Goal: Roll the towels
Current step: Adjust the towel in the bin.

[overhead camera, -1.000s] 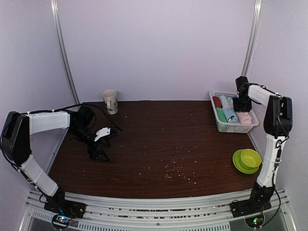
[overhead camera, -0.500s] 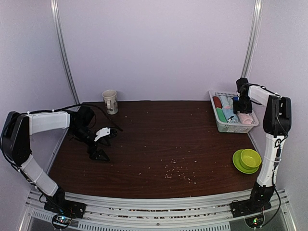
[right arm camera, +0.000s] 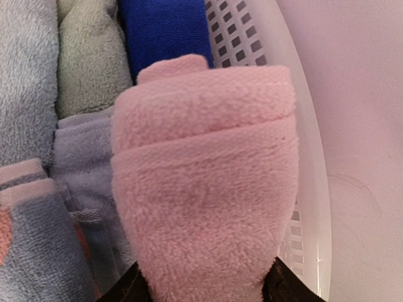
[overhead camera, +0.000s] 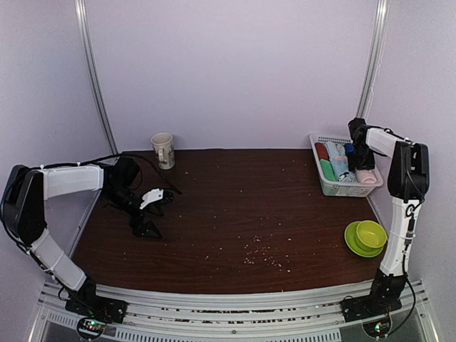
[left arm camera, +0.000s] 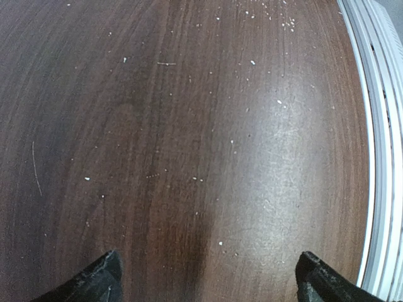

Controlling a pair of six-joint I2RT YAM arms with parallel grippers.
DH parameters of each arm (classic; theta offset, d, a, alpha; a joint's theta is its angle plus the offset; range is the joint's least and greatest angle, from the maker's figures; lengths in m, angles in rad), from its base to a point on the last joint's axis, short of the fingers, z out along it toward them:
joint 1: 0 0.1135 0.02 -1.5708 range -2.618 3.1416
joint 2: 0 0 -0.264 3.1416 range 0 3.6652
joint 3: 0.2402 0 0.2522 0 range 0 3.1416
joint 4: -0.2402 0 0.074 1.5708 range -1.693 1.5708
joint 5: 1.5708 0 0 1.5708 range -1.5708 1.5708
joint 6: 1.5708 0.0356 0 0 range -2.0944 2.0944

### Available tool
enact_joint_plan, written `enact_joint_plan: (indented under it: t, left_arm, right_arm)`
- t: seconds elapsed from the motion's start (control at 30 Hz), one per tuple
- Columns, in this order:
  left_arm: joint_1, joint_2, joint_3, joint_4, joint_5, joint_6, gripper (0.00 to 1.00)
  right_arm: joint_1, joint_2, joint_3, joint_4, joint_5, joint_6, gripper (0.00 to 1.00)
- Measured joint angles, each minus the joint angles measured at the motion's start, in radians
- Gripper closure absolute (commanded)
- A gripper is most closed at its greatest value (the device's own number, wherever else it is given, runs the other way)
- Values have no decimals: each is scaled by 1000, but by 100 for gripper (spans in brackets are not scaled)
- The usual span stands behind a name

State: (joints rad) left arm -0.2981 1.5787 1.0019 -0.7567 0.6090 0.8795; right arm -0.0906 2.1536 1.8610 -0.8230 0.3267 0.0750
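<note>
Right end effector [right arm camera: 204, 284] is closing on the rolled pink towel [right arm camera: 204, 189] at the basket [right arm camera: 305, 189], the towel's long axis pointing ahead. Left end effector [left arm camera: 211, 280] is open, well apart.

Top camera overlooks table [overhead camera: 235, 199]; right wrist camera hugs pink towel [right arm camera: 201, 189].

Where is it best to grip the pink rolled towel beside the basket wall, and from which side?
Grip the pink rolled towel across its width, from above. The basket wall flanks one side, other rolls crowd the other; only its top is free.
</note>
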Motion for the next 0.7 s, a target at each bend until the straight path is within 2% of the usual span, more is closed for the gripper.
enact_joint_plan:
  t: [0.07, 0.2, 0.7]
  left_arm:
    - [0, 0, 0, 0, 0, 0, 2]
    - [0, 0, 0, 0, 0, 0, 2]
    - [0, 0, 0, 0, 0, 0, 2]
  right_arm:
    - [0, 0, 1, -3, 13, -3, 61]
    - [0, 0, 4, -10, 20, 0, 71]
    - [6, 0, 83, -91, -15, 2, 75]
